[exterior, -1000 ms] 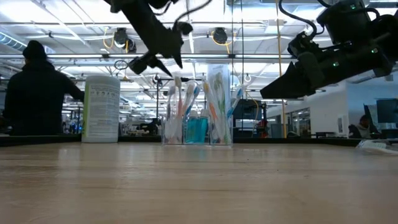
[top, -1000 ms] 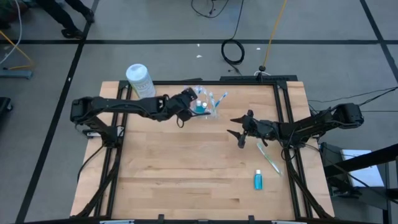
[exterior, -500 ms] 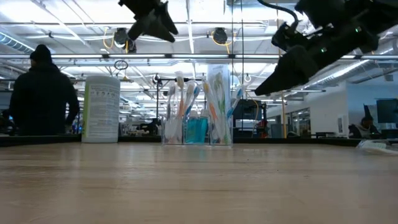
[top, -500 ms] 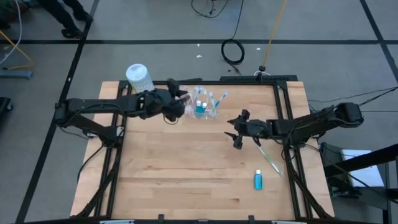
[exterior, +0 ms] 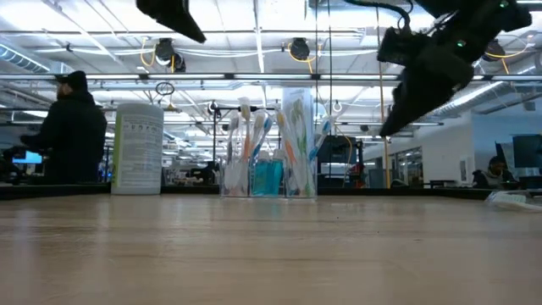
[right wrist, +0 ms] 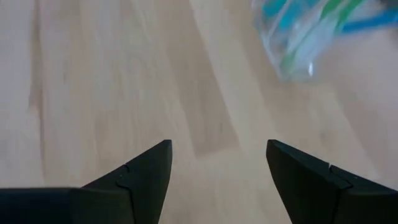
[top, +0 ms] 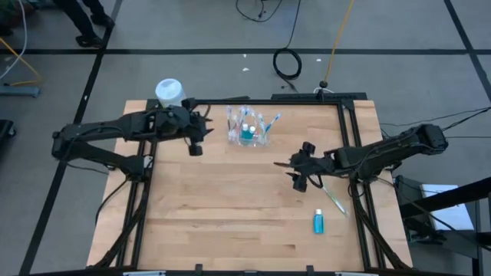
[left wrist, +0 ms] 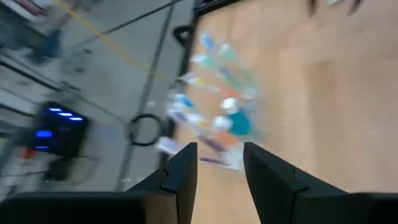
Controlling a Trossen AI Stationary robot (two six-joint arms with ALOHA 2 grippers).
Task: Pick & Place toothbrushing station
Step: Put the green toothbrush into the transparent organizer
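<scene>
1. My left gripper (top: 201,130) hangs above the back left part of the table (top: 230,207), just beside the white canister (top: 169,93) and apart from the clear holder (top: 247,130). Its fingers (left wrist: 180,171) stand parted with a narrow gap and nothing between them.
2. My right gripper (top: 295,172) is over the right half of the table, raised off the wood, its fingers (right wrist: 140,171) spread wide and empty.
3. The clear holder stands upright near the back edge of the table, between my two grippers — neither one touches it.
4. Inside the holder are several toothbrushes (exterior: 246,140) standing on end and two small blue bottles (exterior: 268,176).
5. On the right side of the table, near its edge, a single toothbrush (top: 331,194) lies flat, and another blue bottle (top: 317,223) lies nearer the front.
6. Beyond the table, in the low view, a person (exterior: 72,131) in dark clothes stands at the left.
</scene>
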